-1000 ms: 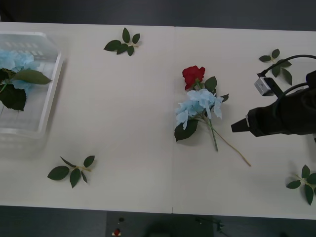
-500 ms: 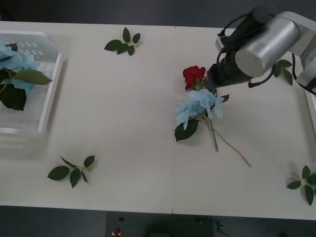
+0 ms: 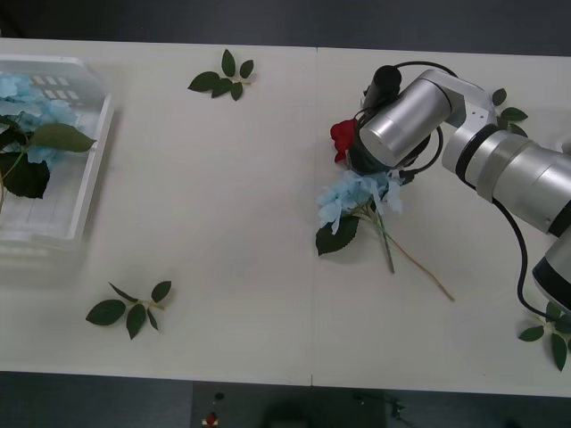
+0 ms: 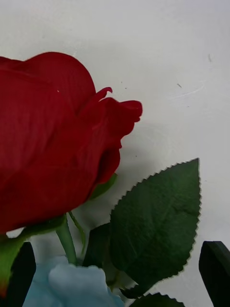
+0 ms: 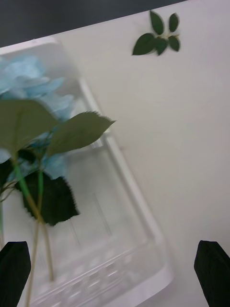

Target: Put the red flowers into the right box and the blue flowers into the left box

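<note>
In your front view, the right gripper (image 3: 361, 153) sits right of centre, its silver wrist covering part of the deep-red rose (image 3: 342, 137); the pale blue hydrangea cluster (image 3: 357, 193) lies just below. At far left, the shallow white slotted tray (image 3: 89, 165) holds blue blooms. Your right wrist view shows black fingers (image 4: 215, 268) spread apart, rose between them. Your left wrist view shows the left gripper (image 5: 115, 273) spread wide above the tray.

White table (image 3: 223, 223), seam running front to back near centre. Loose green leaf sprigs, no blooms: one at far edge left of centre (image 3: 223, 76), one near front left (image 3: 130, 308), one at far right (image 3: 508, 111), one at front right corner (image 3: 551, 332). All lie flat, well apart.
</note>
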Robot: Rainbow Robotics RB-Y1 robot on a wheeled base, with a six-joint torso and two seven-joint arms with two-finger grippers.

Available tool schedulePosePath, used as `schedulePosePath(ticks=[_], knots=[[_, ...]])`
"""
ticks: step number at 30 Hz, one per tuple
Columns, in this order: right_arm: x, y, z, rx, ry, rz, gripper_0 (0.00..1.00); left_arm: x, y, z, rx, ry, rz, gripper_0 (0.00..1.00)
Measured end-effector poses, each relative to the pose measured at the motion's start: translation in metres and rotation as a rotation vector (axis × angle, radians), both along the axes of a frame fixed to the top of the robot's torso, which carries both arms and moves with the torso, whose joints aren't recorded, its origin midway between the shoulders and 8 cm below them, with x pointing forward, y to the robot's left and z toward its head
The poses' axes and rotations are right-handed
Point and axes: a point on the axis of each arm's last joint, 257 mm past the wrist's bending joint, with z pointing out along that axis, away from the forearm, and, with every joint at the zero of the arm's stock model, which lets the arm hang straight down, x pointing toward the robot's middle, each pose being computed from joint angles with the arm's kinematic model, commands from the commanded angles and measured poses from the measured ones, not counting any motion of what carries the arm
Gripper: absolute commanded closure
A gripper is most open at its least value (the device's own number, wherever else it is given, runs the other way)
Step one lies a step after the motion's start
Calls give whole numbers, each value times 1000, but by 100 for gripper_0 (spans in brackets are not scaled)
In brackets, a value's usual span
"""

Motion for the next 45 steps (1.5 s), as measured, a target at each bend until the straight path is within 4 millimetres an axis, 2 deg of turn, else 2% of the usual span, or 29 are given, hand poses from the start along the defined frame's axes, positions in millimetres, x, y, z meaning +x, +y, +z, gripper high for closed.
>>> schedulePosePath(ticks=[3, 4, 5, 6, 9, 13, 19, 24, 26, 29, 32, 34, 37, 39, 42, 45], knots=[[3, 1, -7, 16, -6, -12, 0, -1, -51, 5, -90, 54, -30, 0], [4, 0, -9, 19, -9, -16, 7, -2, -66, 4, -111, 73, -45, 0], [5, 0, -11, 22, -11, -20, 49, -3, -81, 3, -123, 87, -64, 0], [7, -2, -13, 25, -14, -24, 100, -5, -94, 1, -126, 107, -93, 0], [8, -5, -16, 29, -17, -36, 100, -12, -134, -7, -161, 190, -186, 0], [12, -2, -15, 45, -35, -29, 100, -11, -185, -2, -266, 281, -245, 0], [15, 12, -13, 111, -45, -24, 100, 13, -251, 2, -287, 236, -298, 0], [14, 19, -12, 161, -39, -30, 100, 17, -317, -10, -326, 217, -357, 0], [15, 20, -5, 200, -38, -37, 100, 19, -341, -14, -349, 206, -371, 0], [18, 19, 23, 286, -43, -49, 100, 20, -367, -25, -323, 184, -401, 0], [17, 5, 67, 363, -61, -42, 100, 16, -385, -36, -289, 179, -431, 0], [14, -15, 99, 397, -95, -30, 100, 15, -392, -39, -286, 181, -435, 0], [2, -59, 138, 401, -160, -16, 100, 17, -400, -39, -299, 174, -432, 0], [-12, -93, 155, 388, -195, -21, 100, 19, -403, -37, -307, 164, -427, 0], [-39, -126, 172, 422, -242, -25, 100, 20, -405, -36, -313, 155, -423, 0], [-66, -139, 181, 507, -295, -26, 100, 19, -406, -39, -312, 160, -426, 0]])
